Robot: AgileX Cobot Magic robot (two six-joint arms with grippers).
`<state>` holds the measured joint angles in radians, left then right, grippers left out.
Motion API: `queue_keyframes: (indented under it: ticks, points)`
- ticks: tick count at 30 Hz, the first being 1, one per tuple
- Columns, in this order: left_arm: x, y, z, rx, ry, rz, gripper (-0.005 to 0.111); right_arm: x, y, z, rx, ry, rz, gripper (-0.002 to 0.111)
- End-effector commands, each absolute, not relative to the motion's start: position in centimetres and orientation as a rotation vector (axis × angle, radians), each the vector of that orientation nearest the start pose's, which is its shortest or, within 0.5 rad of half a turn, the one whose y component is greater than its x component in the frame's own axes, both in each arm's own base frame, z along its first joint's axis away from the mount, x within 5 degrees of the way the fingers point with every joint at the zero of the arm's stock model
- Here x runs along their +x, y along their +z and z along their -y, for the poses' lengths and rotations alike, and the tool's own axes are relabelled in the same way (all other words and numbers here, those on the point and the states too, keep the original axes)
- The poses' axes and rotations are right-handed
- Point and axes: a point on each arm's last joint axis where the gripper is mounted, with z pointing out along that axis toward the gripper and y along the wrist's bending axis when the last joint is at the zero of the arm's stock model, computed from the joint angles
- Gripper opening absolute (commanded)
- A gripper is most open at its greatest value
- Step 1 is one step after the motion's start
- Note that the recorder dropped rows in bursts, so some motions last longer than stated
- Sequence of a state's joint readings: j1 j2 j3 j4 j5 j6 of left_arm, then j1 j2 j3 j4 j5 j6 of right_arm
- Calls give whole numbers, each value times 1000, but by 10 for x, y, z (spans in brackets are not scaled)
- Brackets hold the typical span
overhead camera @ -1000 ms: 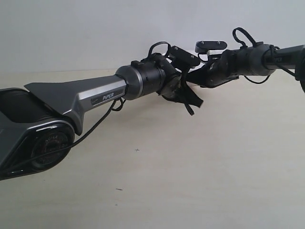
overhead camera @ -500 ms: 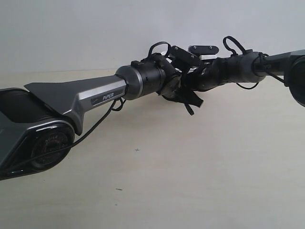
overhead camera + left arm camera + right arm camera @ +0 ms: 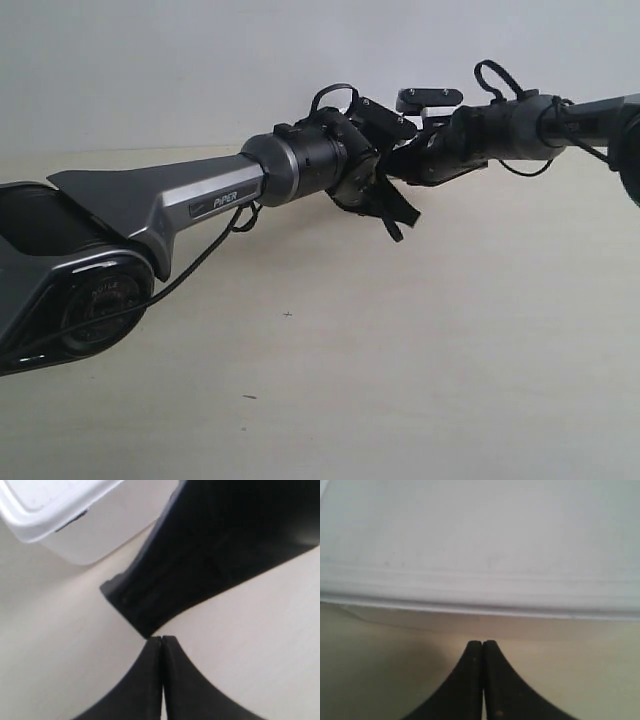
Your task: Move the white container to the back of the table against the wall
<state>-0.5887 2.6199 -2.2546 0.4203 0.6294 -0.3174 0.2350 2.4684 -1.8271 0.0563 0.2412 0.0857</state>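
The white container (image 3: 65, 515) shows one rounded corner and its rimmed lid in the left wrist view. In the right wrist view the white container (image 3: 480, 545) spans the whole width, its long side close ahead of my shut right gripper (image 3: 482, 642). Whether the tips touch it cannot be told. My left gripper (image 3: 162, 639) is shut and empty, its tips against the other gripper's black fingers (image 3: 215, 555), a little apart from the box. In the exterior view both arms meet at the back of the table (image 3: 420, 350), near the wall (image 3: 200, 60), and hide the container.
The arm at the exterior view's left (image 3: 200, 200) stretches across the table from the near left. The arm at the exterior view's right (image 3: 520, 125) reaches in from the right edge, loose cables hanging off both wrists. Bare table lies in front of them.
The arm at the exterior view's right swung left towards the other wrist, then eased back slightly. The other arm barely moved. Both grippers stayed together at the back.
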Motion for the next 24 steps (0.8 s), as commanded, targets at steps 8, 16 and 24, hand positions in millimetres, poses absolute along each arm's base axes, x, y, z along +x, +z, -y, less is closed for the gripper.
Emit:
queue_keyframes:
  ticks: [8,16,24]
  points:
    - [461,189,301,621,108,-2347,0,487,179,-117,-184,164,-2482,0]
    - [405,232,319,708,12,-2273,0,411,238,-98,-205,150,-2367,0]
    - [309,313,270,684,-203,-2011,0,306,307,-73,-135,219,-2082,0]
